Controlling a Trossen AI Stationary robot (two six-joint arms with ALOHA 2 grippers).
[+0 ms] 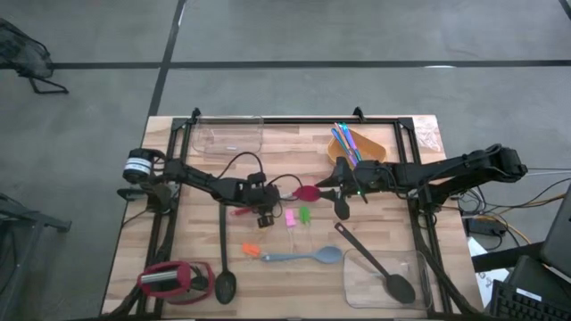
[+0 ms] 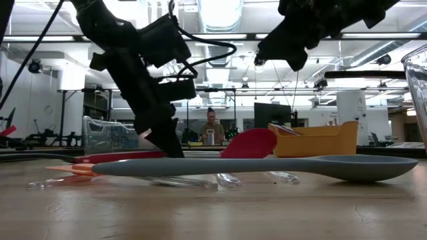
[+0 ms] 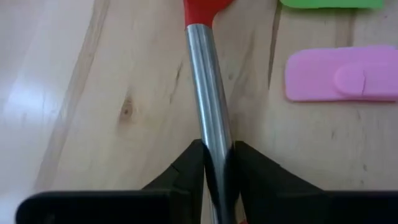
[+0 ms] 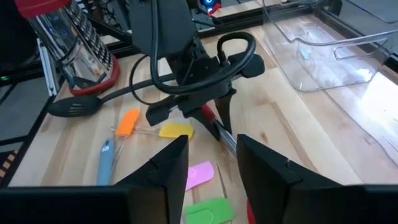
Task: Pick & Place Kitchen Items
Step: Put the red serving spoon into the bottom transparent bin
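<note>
The red-headed spatula (image 1: 308, 192) lies mid-table, its steel handle running toward the left. My left gripper (image 1: 263, 214) is shut on that handle. My right gripper (image 1: 342, 203) is open and empty, hovering just right of the spatula's head. Pink (image 1: 290, 217) and green (image 1: 304, 215) pieces lie beside the spatula, and a yellow piece (image 4: 176, 129) lies near my left gripper. An orange piece (image 1: 250, 250) and the grey-blue spoon (image 1: 299, 257) lie nearer the front. One black spoon (image 1: 223, 259) lies at the left front. The other (image 1: 384, 272) lies in a clear tub. Coloured sticks (image 1: 343, 138) stand in the orange tub (image 1: 366, 152). My left gripper pinches the spatula's steel handle (image 3: 213, 146) between its two fingers, a little way back from the red head (image 3: 205, 9). The fingers (image 2: 167, 137) come from above, slanting down, and lie across the handle. The spatula lies about level, its head (image 2: 250, 143) low at the table.
A clear tub (image 1: 227, 135) stands at the far left and another (image 1: 419, 285) at the near right. The squat red-and-black object (image 1: 174, 278) sits at the near left corner. A person (image 2: 211, 127) sits in the room beyond the table.
</note>
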